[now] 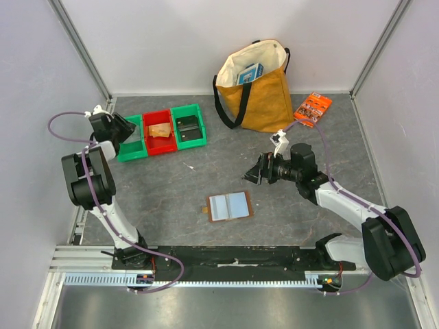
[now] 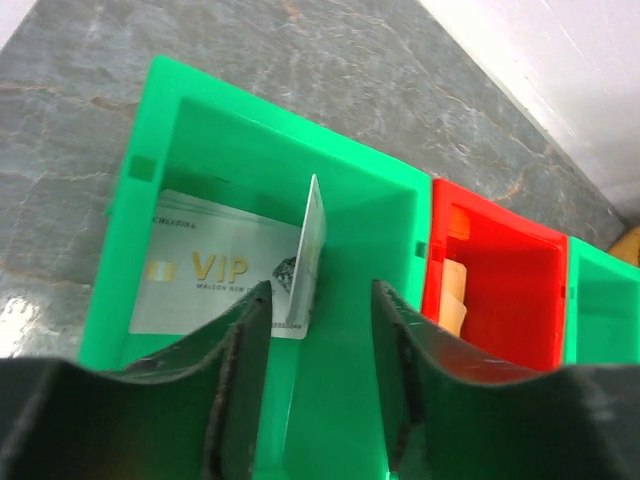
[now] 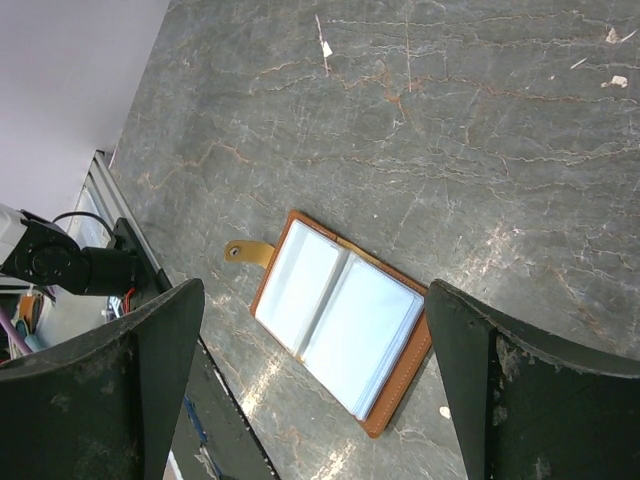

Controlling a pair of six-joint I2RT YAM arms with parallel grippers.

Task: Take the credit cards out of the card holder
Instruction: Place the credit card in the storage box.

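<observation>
White arms (image 1: 121, 221), black joints (image 1: 86, 179), purple cables (image 1: 167, 264); dark gripper fingers (image 3: 540, 400), apparently scuffed

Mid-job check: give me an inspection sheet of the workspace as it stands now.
Surface: grey veined table, a few small scraps.
Job's things: card holder lies open and flat, unclear whether cards remain in it; VIP card flat in the left green bin, a second card on edge above it; tan card in the red bin.
Clutter: yellow tote bag, orange packet, right green bin holding a dark item.
Claws: left claw open over the left green bin; right claw open, above the table beside the card holder.
Cables: purple cables loop along both arms.
Surroundings: pale walls, metal frame posts.
</observation>
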